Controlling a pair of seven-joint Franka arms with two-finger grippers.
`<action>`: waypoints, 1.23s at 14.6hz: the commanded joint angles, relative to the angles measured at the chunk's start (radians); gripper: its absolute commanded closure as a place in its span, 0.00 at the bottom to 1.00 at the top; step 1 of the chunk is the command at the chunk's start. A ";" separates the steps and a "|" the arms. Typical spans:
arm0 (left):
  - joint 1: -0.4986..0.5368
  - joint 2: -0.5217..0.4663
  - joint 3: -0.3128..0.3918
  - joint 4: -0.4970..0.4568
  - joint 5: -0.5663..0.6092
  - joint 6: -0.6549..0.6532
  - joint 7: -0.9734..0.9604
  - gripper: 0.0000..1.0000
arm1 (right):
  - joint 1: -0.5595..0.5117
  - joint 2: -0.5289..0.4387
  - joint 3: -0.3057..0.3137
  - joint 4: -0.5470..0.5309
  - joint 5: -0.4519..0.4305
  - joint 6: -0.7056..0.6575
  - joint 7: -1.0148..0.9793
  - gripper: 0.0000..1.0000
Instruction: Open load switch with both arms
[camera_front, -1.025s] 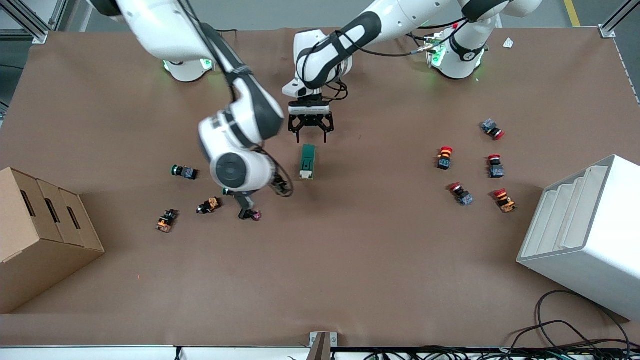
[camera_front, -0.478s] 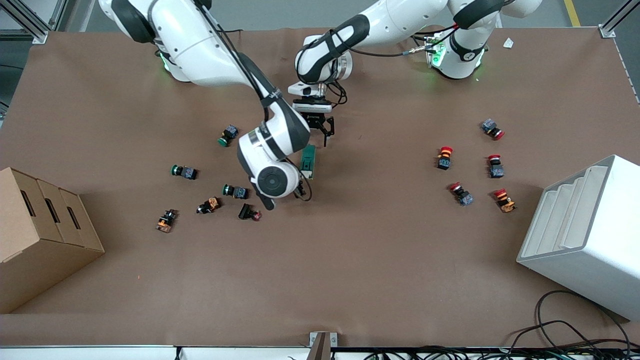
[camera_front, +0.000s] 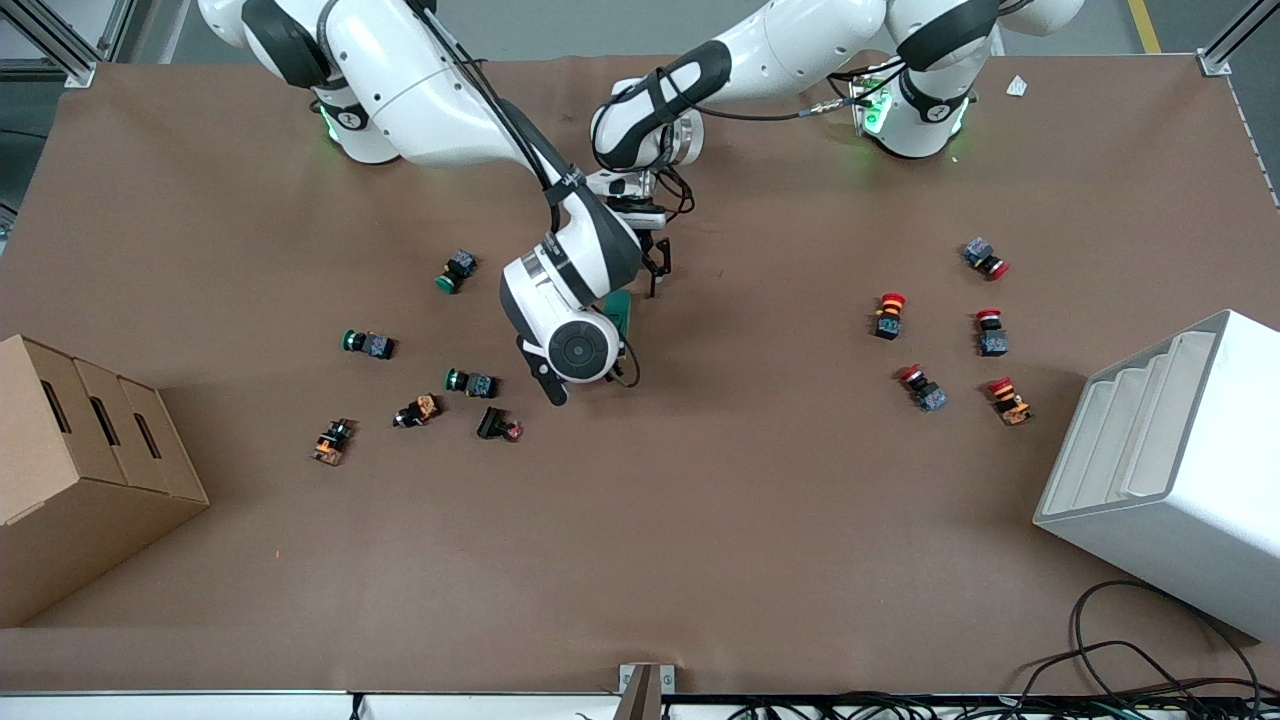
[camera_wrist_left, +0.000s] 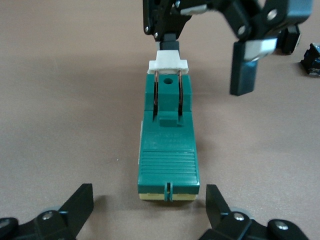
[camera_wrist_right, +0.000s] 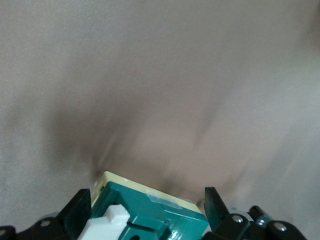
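Note:
The load switch (camera_wrist_left: 167, 145) is a dark green block lying flat on the brown table, with a white toggle (camera_wrist_left: 168, 62) at one end. In the front view only a green sliver of it (camera_front: 622, 306) shows beside the right arm's wrist (camera_front: 580, 348). My left gripper (camera_wrist_left: 150, 204) is open and low, its fingertips just short of the switch's ribbed end. One of its fingers (camera_front: 660, 268) shows in the front view. My right gripper (camera_wrist_right: 147, 212) is open and is still above and off to one side of the toggle end (camera_wrist_right: 107, 222).
Green and orange push-buttons (camera_front: 470, 382) lie toward the right arm's end, near a cardboard box (camera_front: 80, 470). Red push-buttons (camera_front: 890, 313) lie toward the left arm's end, near a white stepped bin (camera_front: 1170, 470). Cables run along the table's front edge.
My right arm has swung from over the push-buttons to the switch, and its open gripper is now near the toggle end. My left gripper has stayed at the switch's other end.

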 joint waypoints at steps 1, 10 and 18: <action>-0.012 0.009 0.008 0.011 0.024 -0.011 -0.017 0.01 | -0.004 -0.040 -0.001 -0.006 -0.006 -0.083 0.011 0.00; -0.019 0.009 0.008 0.008 0.024 -0.014 -0.019 0.01 | 0.023 -0.097 0.012 -0.023 0.027 -0.204 0.014 0.00; -0.019 0.009 0.008 0.007 0.024 -0.015 -0.019 0.01 | -0.056 -0.097 0.031 0.010 0.052 -0.213 -0.032 0.00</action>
